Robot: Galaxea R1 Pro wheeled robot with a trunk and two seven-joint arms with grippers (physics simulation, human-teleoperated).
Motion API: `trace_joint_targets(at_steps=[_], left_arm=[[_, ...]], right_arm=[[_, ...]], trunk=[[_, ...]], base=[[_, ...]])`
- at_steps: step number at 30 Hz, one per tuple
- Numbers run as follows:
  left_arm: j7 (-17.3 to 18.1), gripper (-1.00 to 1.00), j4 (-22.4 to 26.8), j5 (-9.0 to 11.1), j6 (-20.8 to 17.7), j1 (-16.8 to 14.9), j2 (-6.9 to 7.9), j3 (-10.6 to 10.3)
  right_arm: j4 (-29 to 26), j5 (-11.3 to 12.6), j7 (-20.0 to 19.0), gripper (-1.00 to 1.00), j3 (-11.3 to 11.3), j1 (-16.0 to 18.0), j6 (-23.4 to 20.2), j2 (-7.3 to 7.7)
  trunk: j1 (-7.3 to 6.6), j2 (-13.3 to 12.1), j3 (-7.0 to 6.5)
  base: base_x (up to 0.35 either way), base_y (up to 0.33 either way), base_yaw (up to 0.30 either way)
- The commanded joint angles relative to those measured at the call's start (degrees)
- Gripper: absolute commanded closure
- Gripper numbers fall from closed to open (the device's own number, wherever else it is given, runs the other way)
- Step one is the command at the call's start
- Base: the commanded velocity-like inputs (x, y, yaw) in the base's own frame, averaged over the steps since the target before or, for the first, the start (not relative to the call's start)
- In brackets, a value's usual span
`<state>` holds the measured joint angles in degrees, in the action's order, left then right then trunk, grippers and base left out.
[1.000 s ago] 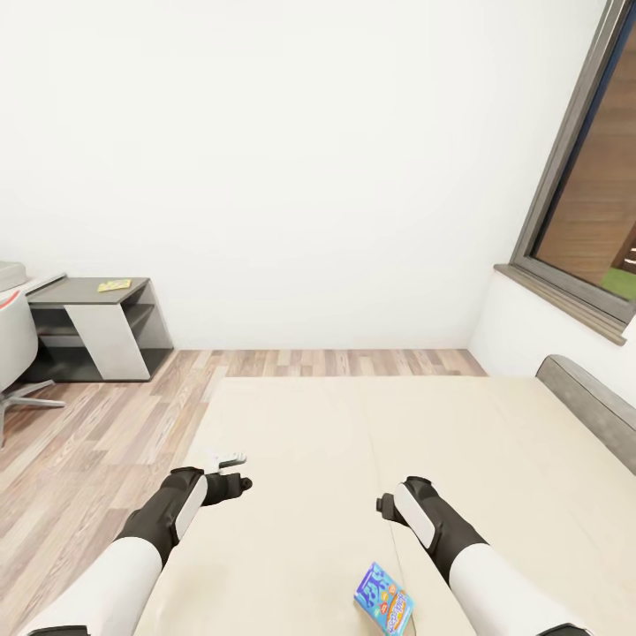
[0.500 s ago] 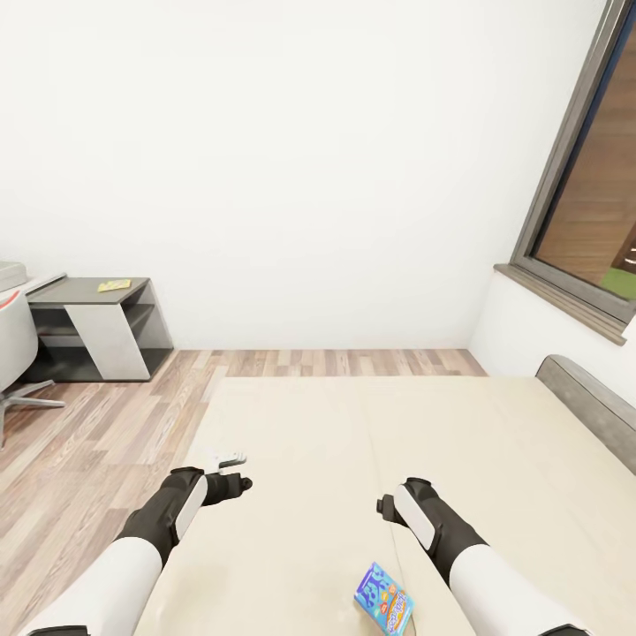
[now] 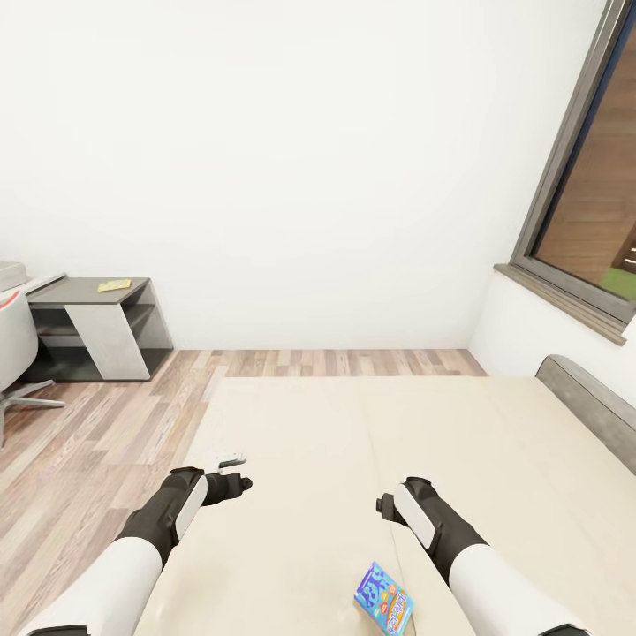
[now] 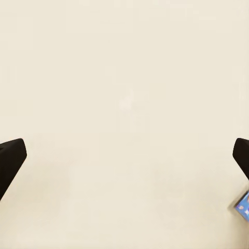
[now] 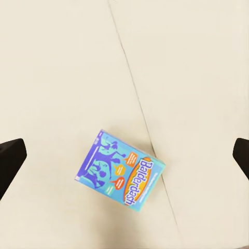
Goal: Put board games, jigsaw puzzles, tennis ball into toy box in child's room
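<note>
Blue board game (image 5: 120, 174) with white lettering, cream bed (image 3: 336, 442), wood-grain floor (image 3: 97, 424)

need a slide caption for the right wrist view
Open right gripper above a blue Balderdash board game lying flat on the beige bed.

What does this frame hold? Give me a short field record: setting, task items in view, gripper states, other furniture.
setting: bed under both arms
board game: blue Balderdash box lying flat on the bed, near the right arm
left gripper: open, over bare bed
right gripper: open, above the box, not touching
other: grey desk with a small yellow item, window
</note>
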<state>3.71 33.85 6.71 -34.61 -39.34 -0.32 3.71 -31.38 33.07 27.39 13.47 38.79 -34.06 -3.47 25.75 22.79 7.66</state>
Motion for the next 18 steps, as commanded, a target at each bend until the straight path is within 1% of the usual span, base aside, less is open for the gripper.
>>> trace_joint_targets(at_steps=[1, 18], left_arm=[[0.07, -1.0, 0.07, 0.32, -0.37, -0.04, -0.03, 0.25], [0.07, -1.0, 0.07, 0.32, -0.37, -0.04, -0.03, 0.25]], right_arm=[[-0.08, 0.63, 0.56, -1.0, 0.33, 0.05, -0.12, 0.05], [-0.08, 0.68, 0.56, -1.0, 0.33, 0.11, 0.04, -0.03]], trunk=[[0.04, 0.13, 0.13], [0.04, 0.13, 0.13]], base=[[0.0, 0.0, 0.0], [0.0, 0.0, 0.0]])
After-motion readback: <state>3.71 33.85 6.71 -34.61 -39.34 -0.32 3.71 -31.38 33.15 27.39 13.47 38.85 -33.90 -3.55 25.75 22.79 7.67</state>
